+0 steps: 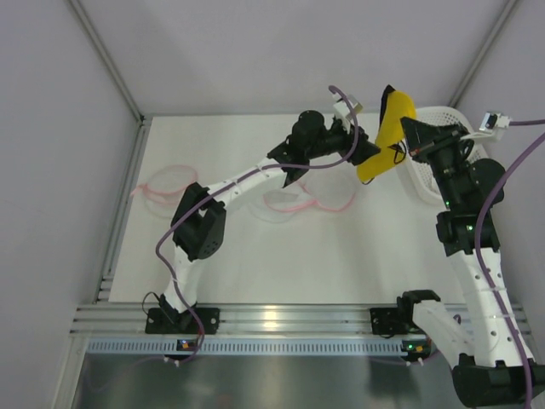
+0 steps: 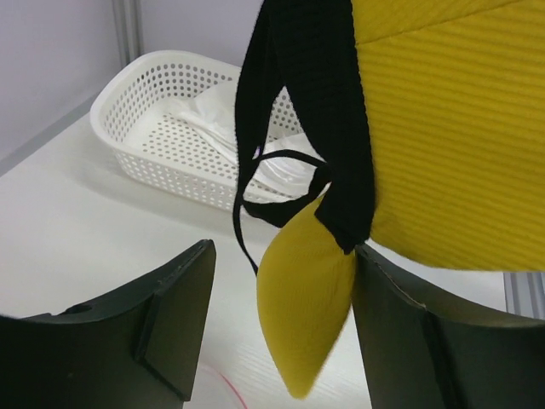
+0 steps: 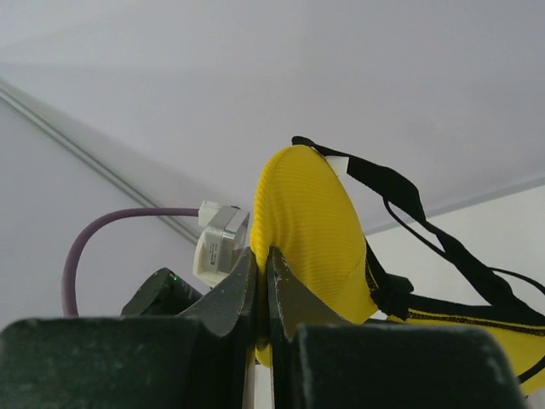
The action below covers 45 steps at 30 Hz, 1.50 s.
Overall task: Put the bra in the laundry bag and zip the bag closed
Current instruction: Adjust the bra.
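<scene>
the bra [image 1: 387, 141] was bright yellow with fine ribbed lines and black straps. it hung up in the air over the far right part of the tabletop [image 1: 255, 264], just left of the white basket [image 1: 447, 112]. the right hand [image 1: 407, 128] had its fingers pressed together on the top edge of one yellow cup - the right wrist view showed the cloth pinched thin between them. the straps drooped down in loose loops. the left hand [image 1: 368, 149] was spread wide, and the pointy bottom tip of the lower cup hung between its two fingers [image 2: 183, 307]. a black strap end sat right at one finger's edge.

the basket, with white cloth inside it, stood near the wall in the far right corner. two see-through things with pink edges [image 1: 302, 203] lay flat on the tabletop - one in the middle, one far to the left. the near half of the tabletop was bare white, with grey walls on three sides.
</scene>
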### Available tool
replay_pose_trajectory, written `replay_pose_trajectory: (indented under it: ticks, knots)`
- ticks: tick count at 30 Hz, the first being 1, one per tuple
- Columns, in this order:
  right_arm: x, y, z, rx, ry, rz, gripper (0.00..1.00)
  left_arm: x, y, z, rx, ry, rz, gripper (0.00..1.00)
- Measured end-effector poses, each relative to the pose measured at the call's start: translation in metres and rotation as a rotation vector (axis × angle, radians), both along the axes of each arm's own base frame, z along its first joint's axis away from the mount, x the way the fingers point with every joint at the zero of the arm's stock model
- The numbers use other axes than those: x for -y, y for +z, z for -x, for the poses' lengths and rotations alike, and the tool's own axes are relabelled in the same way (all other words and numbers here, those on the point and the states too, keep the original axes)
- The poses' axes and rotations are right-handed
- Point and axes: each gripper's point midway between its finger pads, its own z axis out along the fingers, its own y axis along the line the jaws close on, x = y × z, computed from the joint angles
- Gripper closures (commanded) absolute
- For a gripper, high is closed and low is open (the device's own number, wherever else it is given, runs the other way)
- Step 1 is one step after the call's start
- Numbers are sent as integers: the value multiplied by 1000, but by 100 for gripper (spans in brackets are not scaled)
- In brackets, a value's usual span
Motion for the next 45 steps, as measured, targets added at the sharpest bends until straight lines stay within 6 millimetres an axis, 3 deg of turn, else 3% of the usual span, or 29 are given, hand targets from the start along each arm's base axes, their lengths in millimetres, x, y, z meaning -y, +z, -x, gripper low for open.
replay_pose_trajectory:
  ticks: [4, 7, 8, 10, 11, 12, 18, 21, 22, 25, 28, 32, 36, 45]
  knots:
    - [0, 0, 0, 0, 0, 0, 100, 5, -7, 0, -13, -14, 0, 33]
    - [0, 0, 1, 1, 0, 1, 100, 8, -9, -1, -24, -14, 6, 57]
    - [0, 0, 1, 1, 0, 1, 100, 8, -8, -2, -25, -11, 10, 71]
    - [1, 0, 1, 2, -3, 4, 100, 8, -7, -4, -28, -2, 15, 85]
    - [1, 0, 1, 0, -8, 7, 100, 8, -6, -5, -23, 5, 20, 98]
    - [2, 0, 2, 0, -10, 8, 100, 7, -5, -7, -21, 16, 23, 100]
    - [8, -22, 3, -30, -46, 9, 100, -6, 2, -21, -14, 153, 21, 100]
    - [11, -43, 6, -59, -62, 5, 70, -22, 18, -31, 4, 254, 18, 100]
    - [12, -51, 8, -74, -67, 2, 48, -29, 26, -34, 16, 290, 18, 100]
    - [14, -76, 11, -127, -78, -4, 24, -52, 55, -37, 72, 374, 25, 100]
    - [14, -94, 12, -177, -75, 8, 13, -75, 85, -34, 131, 438, 34, 100]
    - [12, -110, 12, -234, -64, 54, 11, -105, 121, -29, 205, 511, 51, 100]
    - [10, -123, 12, -272, -47, 115, 12, -124, 134, -24, 248, 528, 43, 100]
    - [-25, -104, 9, -140, 153, 194, 20, -155, 111, -31, 174, 592, -63, 100]
